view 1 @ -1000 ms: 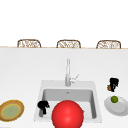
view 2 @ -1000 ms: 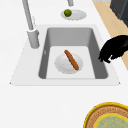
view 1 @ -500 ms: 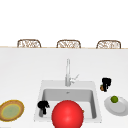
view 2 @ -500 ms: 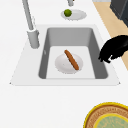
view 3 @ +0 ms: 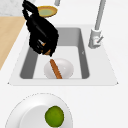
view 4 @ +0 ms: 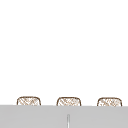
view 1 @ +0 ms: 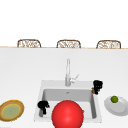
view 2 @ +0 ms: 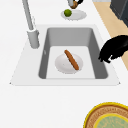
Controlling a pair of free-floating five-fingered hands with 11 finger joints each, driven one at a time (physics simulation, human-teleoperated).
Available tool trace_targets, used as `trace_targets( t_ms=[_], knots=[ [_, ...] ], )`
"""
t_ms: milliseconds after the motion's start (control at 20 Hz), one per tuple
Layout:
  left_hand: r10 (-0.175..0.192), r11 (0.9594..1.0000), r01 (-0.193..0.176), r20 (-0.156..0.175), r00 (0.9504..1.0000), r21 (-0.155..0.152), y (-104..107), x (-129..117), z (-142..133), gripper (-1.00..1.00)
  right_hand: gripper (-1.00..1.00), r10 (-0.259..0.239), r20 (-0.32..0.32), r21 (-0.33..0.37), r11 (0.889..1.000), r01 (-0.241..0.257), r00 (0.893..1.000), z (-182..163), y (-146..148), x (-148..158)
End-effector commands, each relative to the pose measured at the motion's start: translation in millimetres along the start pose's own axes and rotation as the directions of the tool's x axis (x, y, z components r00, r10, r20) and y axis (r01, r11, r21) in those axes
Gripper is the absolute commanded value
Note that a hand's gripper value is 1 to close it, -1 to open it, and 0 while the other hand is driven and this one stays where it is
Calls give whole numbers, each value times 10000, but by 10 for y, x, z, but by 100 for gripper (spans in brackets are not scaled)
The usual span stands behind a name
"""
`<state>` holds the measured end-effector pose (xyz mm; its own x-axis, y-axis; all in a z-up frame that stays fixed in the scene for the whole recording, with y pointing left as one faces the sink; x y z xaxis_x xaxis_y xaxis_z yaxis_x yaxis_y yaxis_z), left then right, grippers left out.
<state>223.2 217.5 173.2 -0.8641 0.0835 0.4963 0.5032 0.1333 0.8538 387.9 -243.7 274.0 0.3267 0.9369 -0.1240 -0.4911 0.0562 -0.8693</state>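
Two black robot hands hang at the sink. Our right robot hand, at the basin's two o'clock corner, curls round a small brown thing, too hidden to name; it looks light and stiff. Our left robot hand, fingers curled on nothing, hovers at eight o'clock. A slim sausage lies on a smooth white plate inside.

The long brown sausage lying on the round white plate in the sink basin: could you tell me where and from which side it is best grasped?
Probably at the middle of the long brown sausage, coming straight down from above, fingers across its narrow width. It lies flat and diagonal on the round white plate, and the grey sink walls block sideways approaches.
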Motion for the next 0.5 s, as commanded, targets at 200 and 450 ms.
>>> trace_targets(
  t_ms=[200,450],
  knots=[
    [0,10000,0,0,10000,0,0,0,0,0,100,78,519,117,9999,-84,9986,176,354,447],
    [0,10000,0,0,10000,0,0,0,0,0,100,-70,853,34,10000,68,9963,258,667,682]
  ],
)
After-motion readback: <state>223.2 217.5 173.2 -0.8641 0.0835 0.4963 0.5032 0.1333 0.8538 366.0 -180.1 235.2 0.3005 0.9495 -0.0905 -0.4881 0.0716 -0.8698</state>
